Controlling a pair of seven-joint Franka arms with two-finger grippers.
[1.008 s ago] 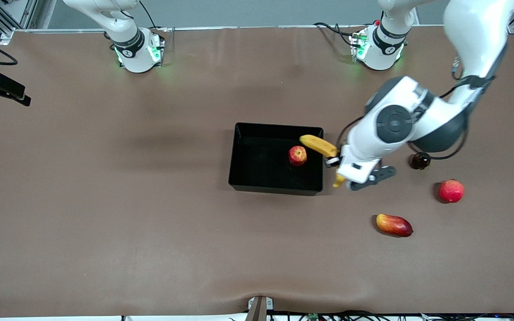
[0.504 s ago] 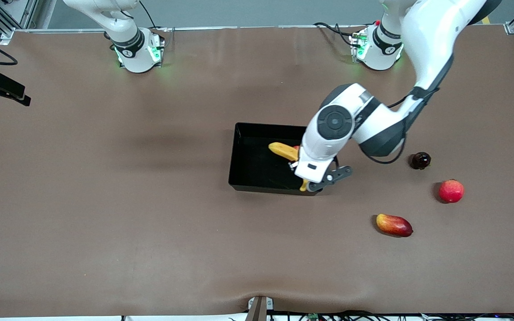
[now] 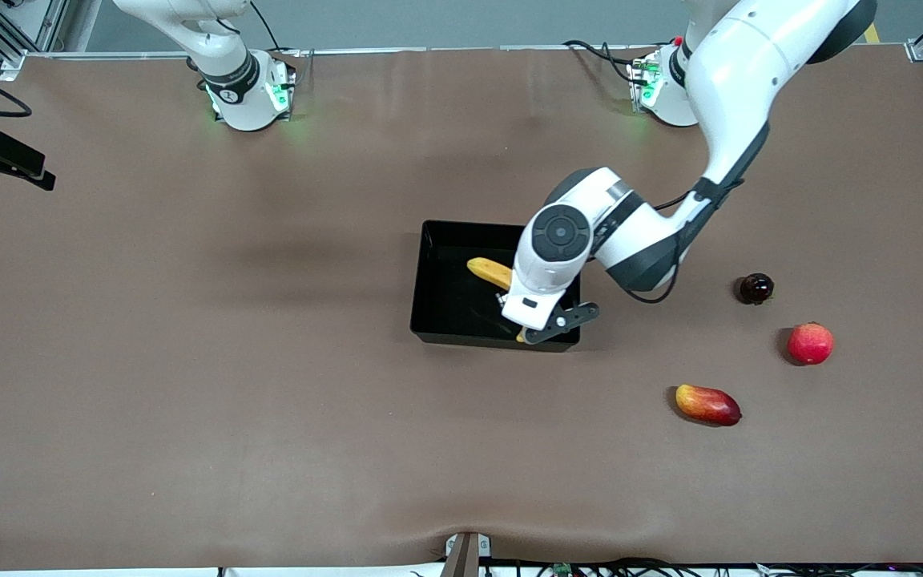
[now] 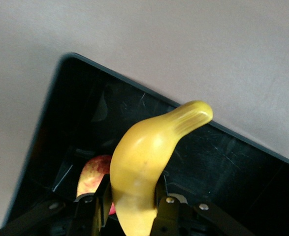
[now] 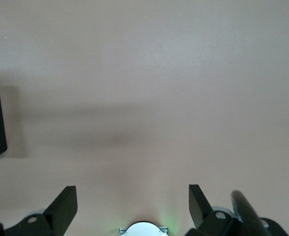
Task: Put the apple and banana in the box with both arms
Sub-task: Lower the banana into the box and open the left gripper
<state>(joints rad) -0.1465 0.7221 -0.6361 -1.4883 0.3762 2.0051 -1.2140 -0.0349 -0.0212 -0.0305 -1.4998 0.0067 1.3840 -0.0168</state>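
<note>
carried over the box, the banana now hangs above the apple.

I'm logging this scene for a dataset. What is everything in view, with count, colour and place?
box: one, glossy black, mid-table.
banana: one, yellow, held over the box.
apple: one, red-yellow, in the box under the banana.
mango-like fruit: one, red-yellow, toward the left arm's end, nearest the front camera.
round fruit: one, pink-red, farther than the mango-like fruit.
dark fruit: one, dark red, farther still.
left end effector: shut on the banana, over the box.
right end effector: open, waiting over bare table.
</note>
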